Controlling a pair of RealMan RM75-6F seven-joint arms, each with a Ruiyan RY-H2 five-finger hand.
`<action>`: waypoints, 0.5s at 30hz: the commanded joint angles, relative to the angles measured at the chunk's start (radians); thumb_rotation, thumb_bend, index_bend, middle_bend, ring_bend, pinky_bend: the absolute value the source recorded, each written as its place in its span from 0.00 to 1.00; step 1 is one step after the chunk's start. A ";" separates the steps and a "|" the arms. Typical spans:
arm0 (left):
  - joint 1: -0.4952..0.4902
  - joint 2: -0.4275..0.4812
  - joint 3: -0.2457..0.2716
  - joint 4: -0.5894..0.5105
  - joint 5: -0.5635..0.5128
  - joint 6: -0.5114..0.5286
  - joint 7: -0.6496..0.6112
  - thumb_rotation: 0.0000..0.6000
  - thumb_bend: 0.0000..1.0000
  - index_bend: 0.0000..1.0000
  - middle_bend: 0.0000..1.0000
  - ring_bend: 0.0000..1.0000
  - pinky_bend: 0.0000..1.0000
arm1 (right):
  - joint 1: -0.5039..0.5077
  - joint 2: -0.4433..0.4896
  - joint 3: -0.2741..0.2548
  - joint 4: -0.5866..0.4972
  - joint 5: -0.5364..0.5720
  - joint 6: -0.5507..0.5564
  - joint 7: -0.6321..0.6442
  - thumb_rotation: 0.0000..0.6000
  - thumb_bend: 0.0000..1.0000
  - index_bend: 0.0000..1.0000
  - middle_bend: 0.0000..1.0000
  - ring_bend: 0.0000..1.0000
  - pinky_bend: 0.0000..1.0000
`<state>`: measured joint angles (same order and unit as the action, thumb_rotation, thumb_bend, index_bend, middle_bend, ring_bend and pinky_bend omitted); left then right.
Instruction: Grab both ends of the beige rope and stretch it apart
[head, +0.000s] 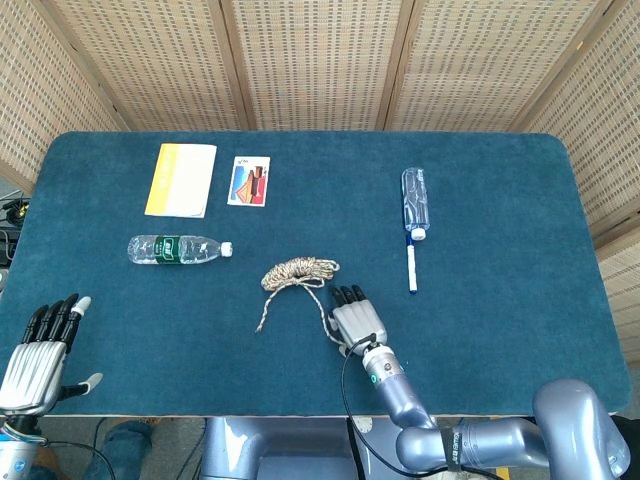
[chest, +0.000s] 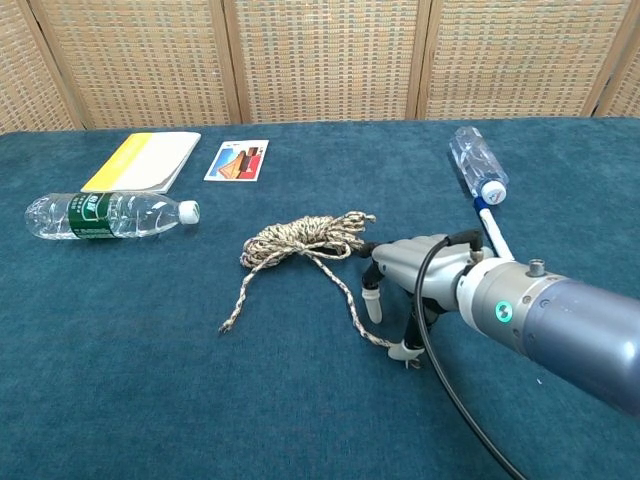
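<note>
The beige rope lies as a coiled bundle (head: 298, 271) (chest: 300, 238) at mid-table, with two loose tails running toward me. One tail ends free at the left (head: 260, 327) (chest: 226, 326). The other tail runs under my right hand (head: 357, 322) (chest: 415, 268). That hand hovers palm down with its fingers apart. Its thumb tip (chest: 406, 349) touches the tail's end, and a fingertip (chest: 372, 303) stands just beside the strand. No closed grip on the rope shows. My left hand (head: 40, 350) is at the front left table edge, fingers spread and holding nothing. The chest view does not show it.
A green-labelled water bottle (head: 178, 249) (chest: 108, 215) lies left of the rope. A yellow booklet (head: 181, 179) and a card (head: 248, 181) sit at the back left. A clear bottle (head: 415, 202) (chest: 475, 165) and a white pen (head: 411, 268) lie right of the rope.
</note>
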<state>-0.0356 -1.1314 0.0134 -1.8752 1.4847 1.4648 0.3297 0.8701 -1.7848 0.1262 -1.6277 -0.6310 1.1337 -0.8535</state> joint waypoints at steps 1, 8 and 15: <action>0.000 0.000 0.001 0.000 0.000 0.000 0.001 1.00 0.10 0.00 0.00 0.00 0.00 | -0.001 -0.003 -0.009 0.017 -0.010 0.005 -0.007 1.00 0.22 0.47 0.00 0.00 0.00; -0.001 -0.003 0.004 0.000 0.000 -0.002 0.008 1.00 0.10 0.00 0.00 0.00 0.00 | -0.008 -0.006 -0.008 0.062 -0.037 0.012 -0.001 1.00 0.22 0.47 0.00 0.00 0.00; -0.003 -0.005 0.005 0.000 -0.003 -0.005 0.012 1.00 0.10 0.00 0.00 0.00 0.00 | -0.014 0.007 0.000 0.043 -0.014 -0.005 0.001 1.00 0.28 0.47 0.00 0.00 0.00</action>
<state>-0.0391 -1.1365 0.0181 -1.8749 1.4821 1.4601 0.3416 0.8571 -1.7804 0.1262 -1.5806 -0.6482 1.1320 -0.8509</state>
